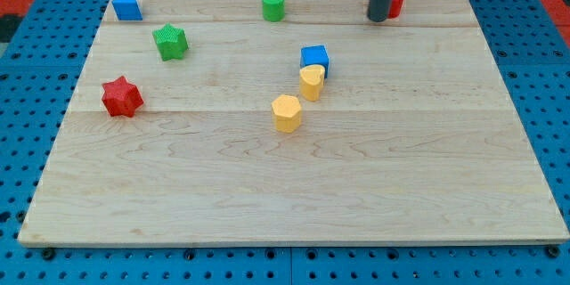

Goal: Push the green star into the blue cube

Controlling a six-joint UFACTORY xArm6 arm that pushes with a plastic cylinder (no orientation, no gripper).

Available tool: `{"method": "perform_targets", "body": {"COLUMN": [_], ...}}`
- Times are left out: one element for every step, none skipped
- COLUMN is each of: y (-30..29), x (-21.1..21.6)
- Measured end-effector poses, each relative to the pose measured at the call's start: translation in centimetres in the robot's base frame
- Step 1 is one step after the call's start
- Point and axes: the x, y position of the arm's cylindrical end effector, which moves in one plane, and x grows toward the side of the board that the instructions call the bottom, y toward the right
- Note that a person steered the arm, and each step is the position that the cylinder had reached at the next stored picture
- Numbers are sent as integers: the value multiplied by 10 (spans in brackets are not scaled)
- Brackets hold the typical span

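Note:
The green star (170, 42) lies on the wooden board (294, 187) at the view's upper left. The blue cube (314, 58) sits near the middle, to the star's right, touching a yellow block (312, 81) just below it. My tip (378, 19) is at the view's top right, far right of the star and above right of the cube. It stands right against a red block (394, 3), which it partly hides.
A blue block with a peaked top (126, 5) lies at the top left corner. A green cylinder (273, 5) lies at the top middle. A red star (121, 97) lies at the left. A yellow hexagonal block (286, 113) lies below the cube.

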Motion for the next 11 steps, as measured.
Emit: {"method": "perform_targets", "body": {"y": [-60,-123,-192,-249,-295,-324,-328,-331,-333,-333,-316], "x": [15,15,15,15,30,35,33,33,33,33,5]}}
